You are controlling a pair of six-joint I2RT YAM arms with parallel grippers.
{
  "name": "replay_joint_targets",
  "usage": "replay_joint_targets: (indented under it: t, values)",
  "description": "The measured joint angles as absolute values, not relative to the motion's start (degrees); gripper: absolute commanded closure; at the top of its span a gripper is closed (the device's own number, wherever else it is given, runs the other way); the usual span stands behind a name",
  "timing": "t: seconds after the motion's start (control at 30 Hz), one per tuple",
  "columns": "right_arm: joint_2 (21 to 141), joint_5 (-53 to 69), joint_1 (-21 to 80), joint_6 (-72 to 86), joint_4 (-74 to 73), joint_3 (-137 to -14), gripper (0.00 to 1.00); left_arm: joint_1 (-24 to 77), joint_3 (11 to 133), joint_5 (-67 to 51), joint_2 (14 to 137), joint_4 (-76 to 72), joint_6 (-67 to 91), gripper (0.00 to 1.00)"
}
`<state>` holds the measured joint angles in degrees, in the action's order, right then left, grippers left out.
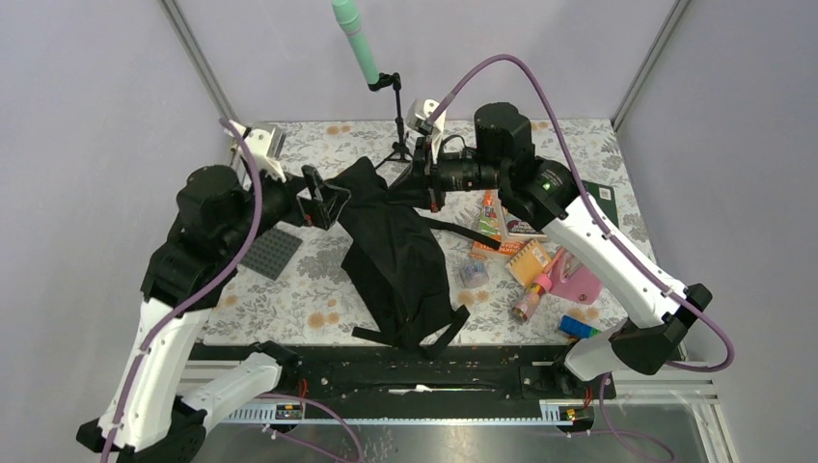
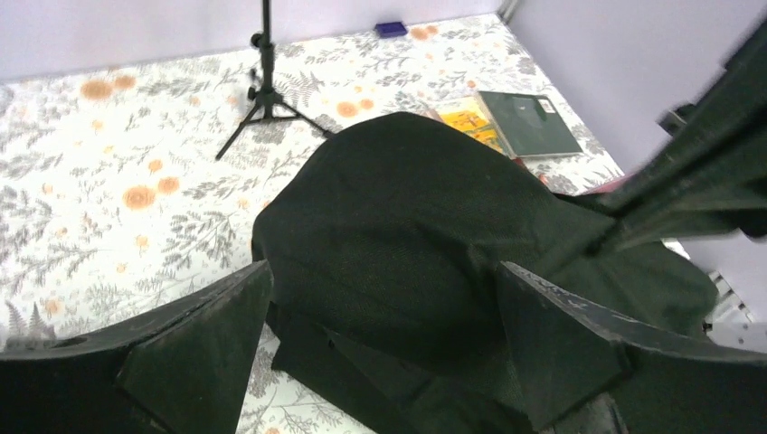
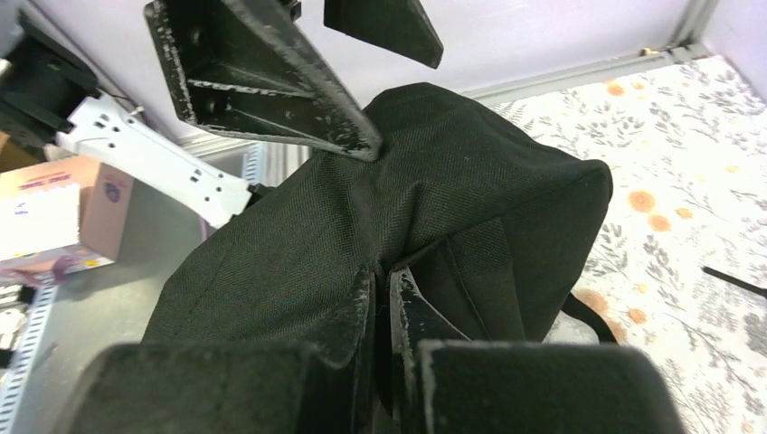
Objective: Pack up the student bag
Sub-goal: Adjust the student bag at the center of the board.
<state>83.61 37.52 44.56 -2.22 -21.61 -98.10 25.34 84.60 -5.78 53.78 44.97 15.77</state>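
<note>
Plain pale lilac walls enclose the cell, with slanted aluminium frame posts at the back corners. The white floral-patterned tabletop lies under soft, even light.

I logged the student bag as a large, soft pack of black woven fabric, slumped and creased near the middle of the floral bench. Its long axis ran from the far left towards the near edge. The far end was bunched into a rounded hump, with a fold pinched between the closed fingers of the right gripper. Black straps splayed from the near end, and another trailed right.
</note>
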Motion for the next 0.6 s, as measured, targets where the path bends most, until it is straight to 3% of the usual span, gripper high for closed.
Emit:
replay_joint_targets:
  t: [0.23, 0.47, 0.57, 0.6]
  values:
    - [86.13, 45.23, 43.07, -0.62, -20.51, -100.79, 1.0, 24.95, 78.96, -13.13, 46.04, 38.85, 8.95, 0.01]
    - [88.75, 48.53, 42.44, 0.6, -19.86, -101.45, 1.0, 24.21, 76.09, -17.54, 48.05, 35.35, 5.76, 0.02]
    - [89.78, 49.21, 42.0, 0.93, -20.12, -102.08, 1.0, 24.21, 75.02, -19.0, 49.43, 33.54, 5.32, 0.15]
    - [90.06, 49.21, 41.93, 0.95, -20.34, -102.35, 1.0, 24.16, 74.83, -19.29, 49.87, 33.06, 5.17, 0.25]
